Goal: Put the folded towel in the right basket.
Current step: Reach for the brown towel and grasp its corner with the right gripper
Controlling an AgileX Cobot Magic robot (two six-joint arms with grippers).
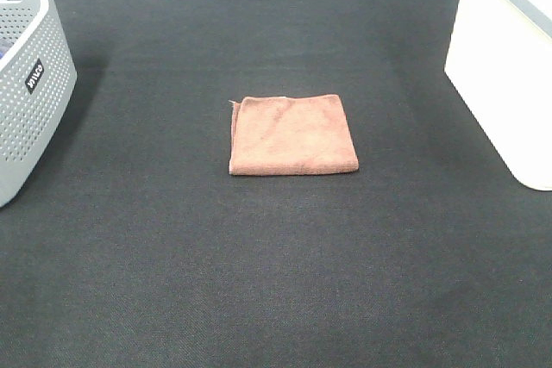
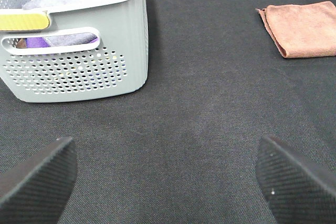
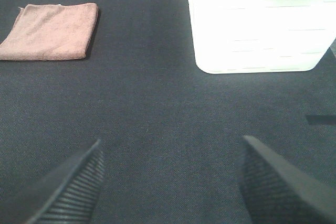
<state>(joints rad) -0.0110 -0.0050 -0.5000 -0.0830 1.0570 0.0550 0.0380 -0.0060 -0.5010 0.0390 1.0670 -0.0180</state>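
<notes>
A folded brown towel (image 1: 293,135) lies flat at the middle of the black mat. It also shows in the left wrist view (image 2: 302,29) and in the right wrist view (image 3: 50,38). The white right basket (image 1: 504,75) stands at the right edge; the right wrist view shows its wall (image 3: 252,30). Neither arm shows in the exterior high view. My left gripper (image 2: 165,179) is open and empty above the mat, well short of the towel. My right gripper (image 3: 170,182) is open and empty, with the towel and white basket ahead of it.
A grey perforated basket (image 1: 26,84) stands at the left edge; in the left wrist view it (image 2: 79,72) holds purple, blue and grey cloths. The black mat (image 1: 276,273) covers the whole table.
</notes>
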